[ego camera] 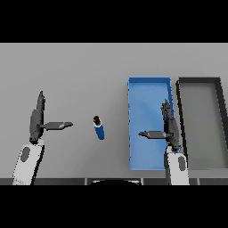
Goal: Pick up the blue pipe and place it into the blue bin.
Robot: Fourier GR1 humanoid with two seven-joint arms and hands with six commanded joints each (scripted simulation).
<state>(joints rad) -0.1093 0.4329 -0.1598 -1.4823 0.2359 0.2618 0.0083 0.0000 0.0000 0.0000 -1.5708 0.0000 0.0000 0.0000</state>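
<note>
Nothing is done yet: the pipe [99, 128] lies on the table [80, 71] at frame centre, left of the blue bin [149, 81]. Left hand [37, 119] and right hand [170, 127] hover with fingers straight, holding nothing; grasping and placing remain

No text, label, brand, number or sign can be read anywhere: nothing legible on the pipe [99, 128], the bins or the counter.
</note>
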